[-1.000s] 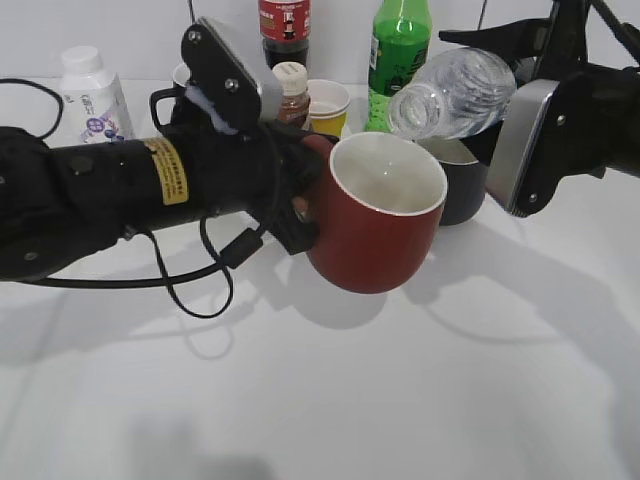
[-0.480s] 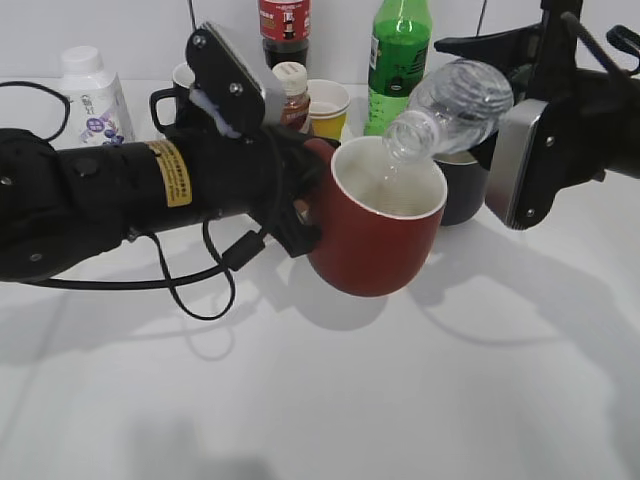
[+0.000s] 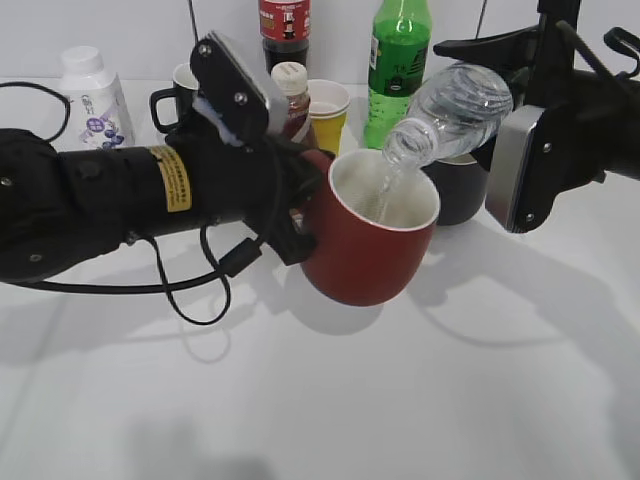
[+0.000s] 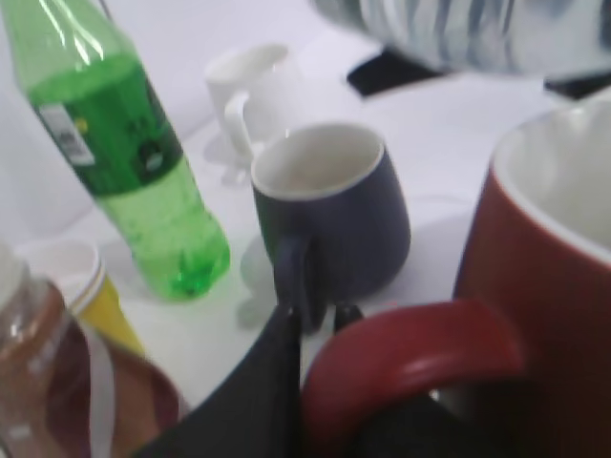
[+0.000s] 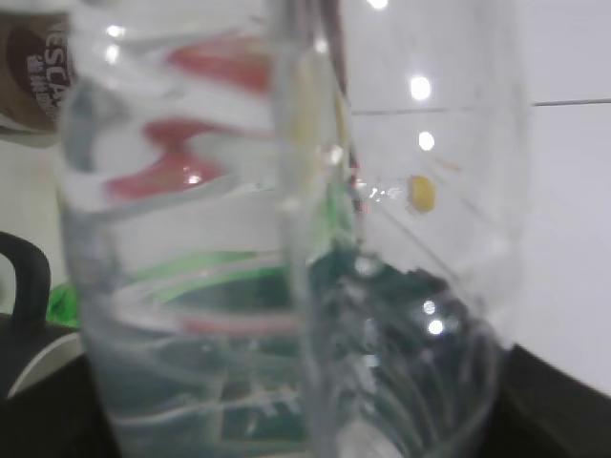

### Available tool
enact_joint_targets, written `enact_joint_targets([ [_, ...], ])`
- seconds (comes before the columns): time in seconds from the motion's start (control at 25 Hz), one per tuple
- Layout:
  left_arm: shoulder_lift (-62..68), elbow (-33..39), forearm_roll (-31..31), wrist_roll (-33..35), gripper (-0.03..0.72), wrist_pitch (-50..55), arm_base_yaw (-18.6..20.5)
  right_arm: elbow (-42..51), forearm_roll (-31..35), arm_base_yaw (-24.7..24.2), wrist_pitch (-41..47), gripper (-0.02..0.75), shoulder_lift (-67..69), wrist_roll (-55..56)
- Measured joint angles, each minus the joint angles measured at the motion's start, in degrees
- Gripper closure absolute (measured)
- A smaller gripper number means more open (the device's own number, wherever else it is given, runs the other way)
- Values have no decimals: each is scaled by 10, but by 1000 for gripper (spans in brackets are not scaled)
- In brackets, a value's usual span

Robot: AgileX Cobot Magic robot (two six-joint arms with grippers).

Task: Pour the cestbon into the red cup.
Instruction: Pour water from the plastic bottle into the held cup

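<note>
My left gripper [image 3: 302, 208] is shut on the loop handle of the red cup [image 3: 365, 245] and holds it tilted above the table. In the left wrist view the handle [image 4: 420, 348] sits between my dark fingers [image 4: 272, 386], with the red cup [image 4: 549, 286] at the right. My right gripper [image 3: 503, 92] is shut on the cestbon [image 3: 455, 108], which is tipped mouth-down over the cup. A thin stream of water [image 3: 385, 190] runs into the cup's white inside. The cestbon [image 5: 286, 239] fills the right wrist view and hides the fingers.
Behind the cup stand a dark grey mug [image 4: 329, 215], a green soda bottle [image 3: 398, 60], a yellow paper cup [image 3: 328, 105], a brown-capped jar [image 3: 290, 85], a black mug [image 3: 180, 95] and a white bottle [image 3: 92, 95]. A white mug [image 4: 256, 91] stands further back.
The cestbon has tipped further, mouth down over the cup, and water now streams into it. The red cup has shifted slightly down and left.
</note>
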Motion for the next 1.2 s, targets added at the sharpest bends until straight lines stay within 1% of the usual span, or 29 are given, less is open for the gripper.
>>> enact_joint_targets([
  [0.2,0,0,3,0,620,1,0,0,0,0,1,264,0,-2],
  [0.4,0,0,19,0,620,1,0,0,0,0,11,264,0,-17],
  [1.2,0,0,23,0,620,1,0,0,0,0,19,264,0,-33],
])
